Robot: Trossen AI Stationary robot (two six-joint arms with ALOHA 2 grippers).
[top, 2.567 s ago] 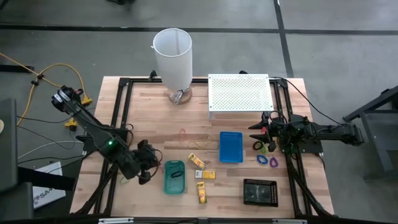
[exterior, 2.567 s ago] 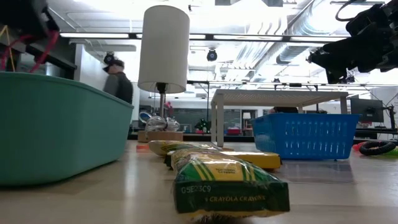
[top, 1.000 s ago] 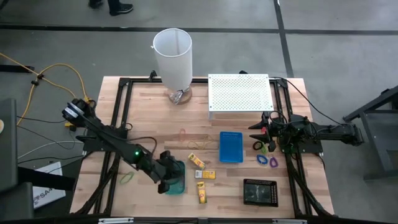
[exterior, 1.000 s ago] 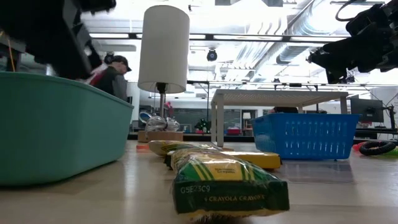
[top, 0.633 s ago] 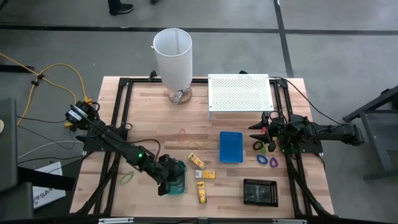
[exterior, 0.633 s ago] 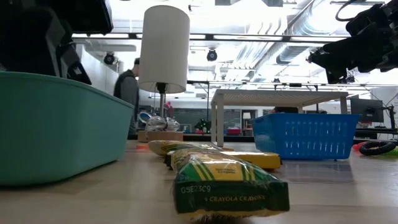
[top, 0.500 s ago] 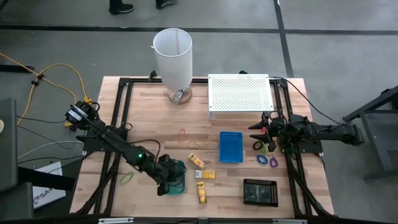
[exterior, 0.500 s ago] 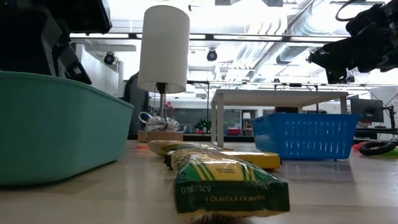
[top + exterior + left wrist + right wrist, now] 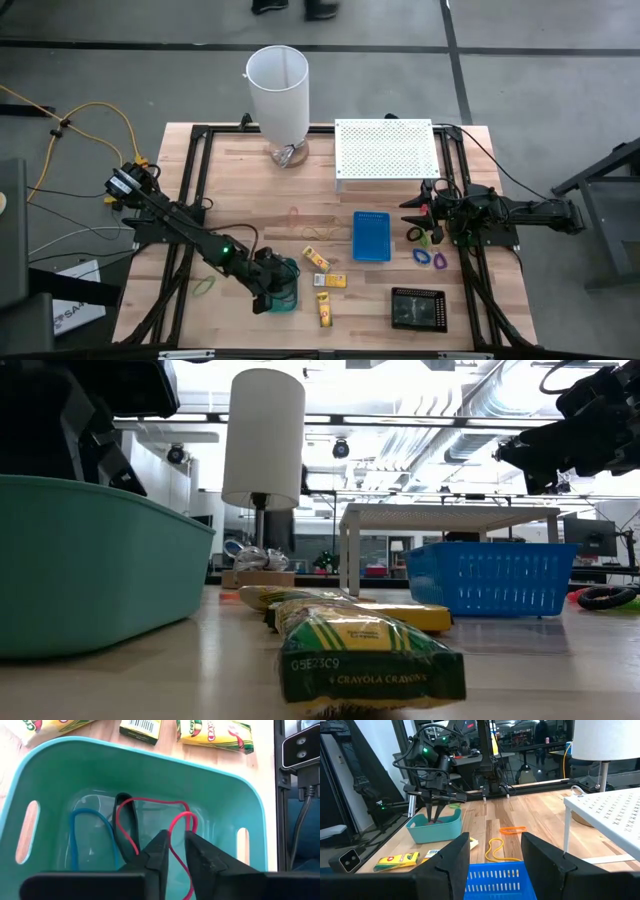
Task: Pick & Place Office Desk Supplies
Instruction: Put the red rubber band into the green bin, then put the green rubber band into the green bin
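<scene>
Reaching down into the teal plastic tray near the front of the wooden tabletop, the left end effector hangs with its fingers a narrow gap apart, and a thin red rubber-band loop runs up between them. Whether the band is gripped or already loose cannot be told. The loop drapes across the tray floor beside a blue rubber-band loop and a black loop, directly beneath and just ahead of the fingertips.

Outside the tray, three small yellow crayon packets lie just to its right, one of them lengthwise toward the front edge. A loose yellow rubber-band loop and an orange one rest farther back, nearer the left arm than the right.

The right end effector waits at the right edge of the tabletop, fingers partly open and empty, aimed across the blue mesh basket. Purple and blue clip loops and a black one sit just below it, clearly the right arm's closer pickings.
</scene>
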